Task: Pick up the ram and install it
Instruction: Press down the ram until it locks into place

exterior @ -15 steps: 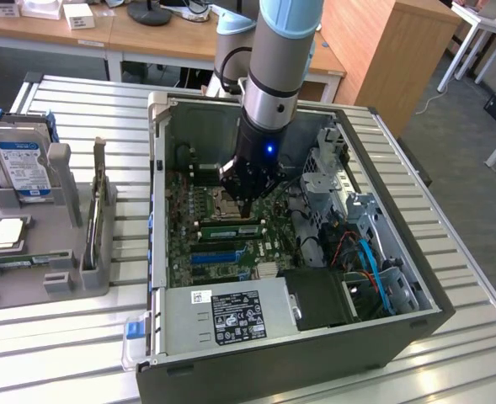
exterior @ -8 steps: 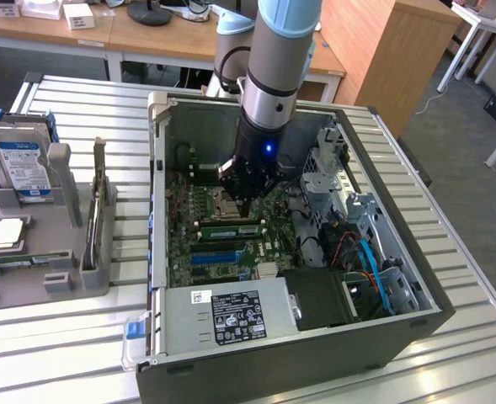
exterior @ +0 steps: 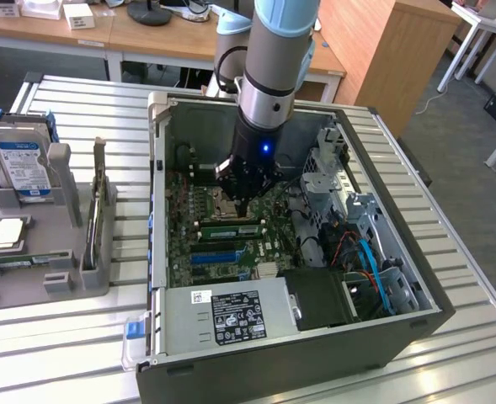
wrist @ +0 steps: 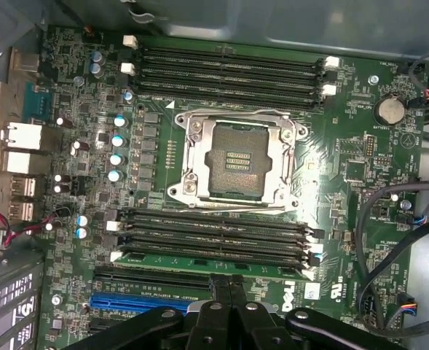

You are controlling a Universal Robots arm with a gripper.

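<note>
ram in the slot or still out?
In. The ram lies in the motherboard slot nearest the gripper, whose shut fingertips rest over it. Whether it is fully latched, cannot tell.

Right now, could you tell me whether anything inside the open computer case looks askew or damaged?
Nothing stands out. The long green ram stick sits level and parallel beside the empty black memory slots, with the shut black gripper close over it. I cannot tell whether the white end latches have closed.
</note>
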